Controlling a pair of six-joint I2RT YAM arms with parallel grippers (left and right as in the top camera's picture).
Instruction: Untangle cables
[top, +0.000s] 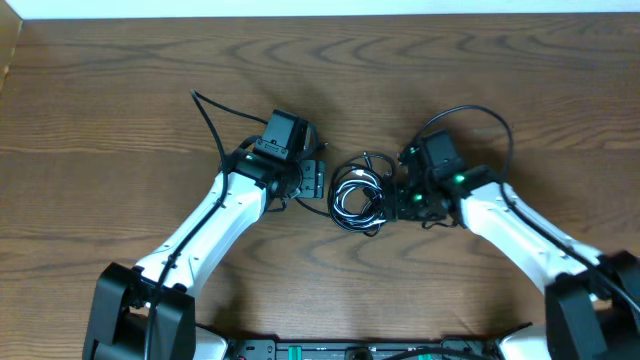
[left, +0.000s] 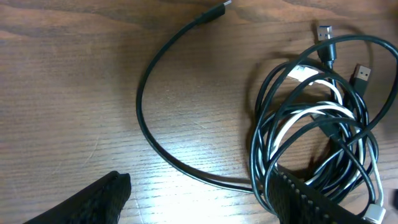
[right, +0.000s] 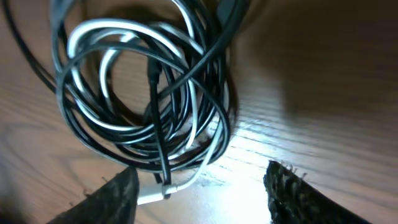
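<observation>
Overhead looks straight down; both wrist views close in on the same cables (top: 360, 192) from opposite sides.

Under my jaws lies a tangle of thin black cords (left: 273, 149) with one white cord (left: 323, 112) looped through it, silver at the plug tips. The brown wooden desk (top: 120, 100) shows dark wavy grain. My arms are white with black joints.

A: Where's the cables (top: 358, 193) bundle?
B: Mid table (top: 120, 110), btwn left gripper (top: 316, 179) & right gripper (top: 399, 196).
A: Loose ends?
B: One strand loops out on left gripper's side; plugs at bundle's far edge.
</observation>
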